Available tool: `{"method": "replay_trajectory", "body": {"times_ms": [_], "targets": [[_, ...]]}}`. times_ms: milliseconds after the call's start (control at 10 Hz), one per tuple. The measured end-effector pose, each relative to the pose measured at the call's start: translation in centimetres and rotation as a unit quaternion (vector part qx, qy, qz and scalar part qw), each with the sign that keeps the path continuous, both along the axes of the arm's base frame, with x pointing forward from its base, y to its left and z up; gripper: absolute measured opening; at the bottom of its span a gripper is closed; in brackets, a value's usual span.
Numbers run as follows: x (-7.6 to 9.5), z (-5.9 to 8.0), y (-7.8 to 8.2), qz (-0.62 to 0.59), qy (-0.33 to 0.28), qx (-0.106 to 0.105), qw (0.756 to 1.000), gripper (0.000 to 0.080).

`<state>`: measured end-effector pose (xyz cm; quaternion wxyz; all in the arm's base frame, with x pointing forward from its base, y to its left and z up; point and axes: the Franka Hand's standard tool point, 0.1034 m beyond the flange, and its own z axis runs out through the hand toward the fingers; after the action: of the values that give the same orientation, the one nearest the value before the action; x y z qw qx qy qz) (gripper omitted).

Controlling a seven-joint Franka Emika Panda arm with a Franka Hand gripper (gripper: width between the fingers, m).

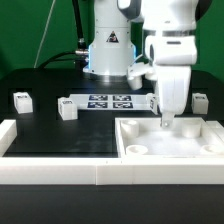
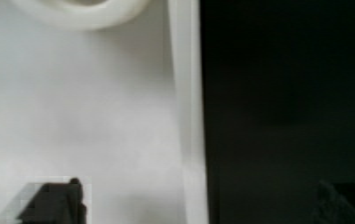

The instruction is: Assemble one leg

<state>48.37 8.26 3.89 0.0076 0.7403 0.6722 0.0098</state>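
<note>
Four small white legs with tags stand on the black table in the exterior view: one at the far left, one beside it, one by the marker board's right end, one at the right. My gripper hangs low over the large white square panel, clear of those legs. In the wrist view the gripper is open and empty. One fingertip is over the panel and the other is over the black table, so the jaws straddle the panel's edge. A round corner hole shows.
The marker board lies at the back middle by the robot base. A low white wall runs along the table's front and up the exterior view's left side.
</note>
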Motion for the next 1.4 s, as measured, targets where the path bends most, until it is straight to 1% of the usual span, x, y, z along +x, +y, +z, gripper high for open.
{"method": "replay_trajectory", "body": {"times_ms": [100,200,400,700,800,900,1000,1200,1300,1400], "targets": [[-0.7,0.9,0.8,-0.018,-0.002,-0.001,1.000,0.0649],[-1.1,1.5,1.6,-0.041,-0.005,0.000,0.999,0.0649],[-1.2,1.4,1.4,-0.051,-0.004,0.001,0.999,0.0649],[-1.2,1.4,1.6,-0.200,-0.002,0.008,0.980,0.0649],[-1.4,1.3,1.8,-0.253,0.000,0.011,0.967,0.0649],[-2.1,1.1,2.3,-0.316,0.006,0.015,0.949,0.0649],[-2.8,1.1,3.0,-0.354,0.009,0.016,0.935,0.0649],[-3.3,1.1,4.2,-0.458,0.019,0.025,0.888,0.0649],[-3.4,1.1,4.5,-0.505,0.024,0.028,0.863,0.0649],[-3.8,1.1,5.2,-0.548,0.027,0.029,0.836,0.0649]]}}
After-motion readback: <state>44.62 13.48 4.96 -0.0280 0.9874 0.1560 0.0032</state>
